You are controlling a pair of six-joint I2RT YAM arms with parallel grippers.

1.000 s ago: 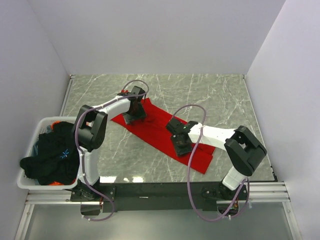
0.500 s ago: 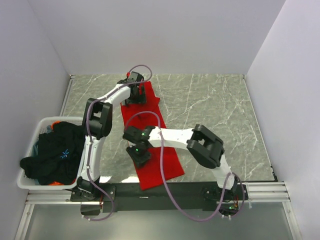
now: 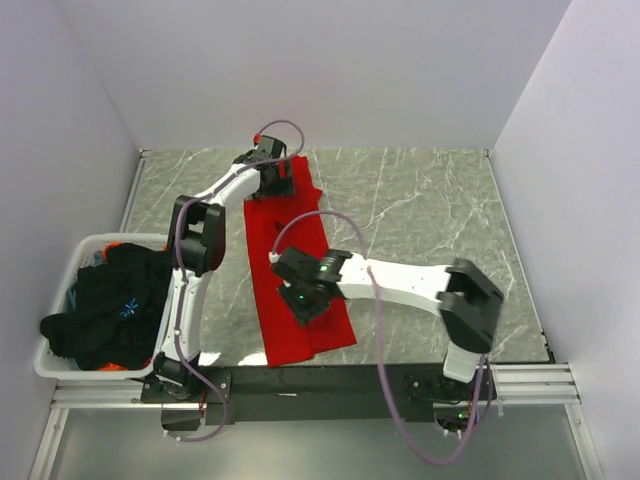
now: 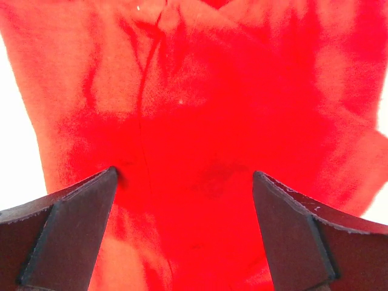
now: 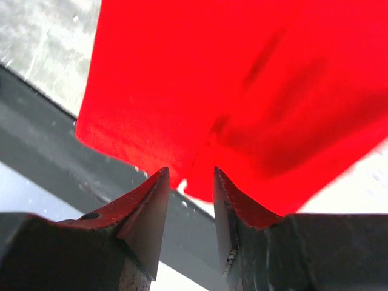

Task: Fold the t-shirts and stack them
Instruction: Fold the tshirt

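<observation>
The red t-shirt lies as a long folded strip on the marble table, running from the far middle to the near edge. My left gripper hovers over its far end, jaws wide open with only flat red cloth beneath. My right gripper moves low over the strip's near part. Its jaws stand partly open with nothing between them, and the shirt's near hem lies just past the tips. Black t-shirts, one with a small blue mark, are piled in the basket.
The white slotted basket stands at the table's near left, beside the left arm's base. A black rail runs along the near table edge, just below the shirt's hem. White walls close in the table on three sides.
The red shirt swung from a diagonal lie to a lengthwise strip. My left gripper moved to the far end and opened wide. My right gripper swept left, then rose, still moving over the near part.
</observation>
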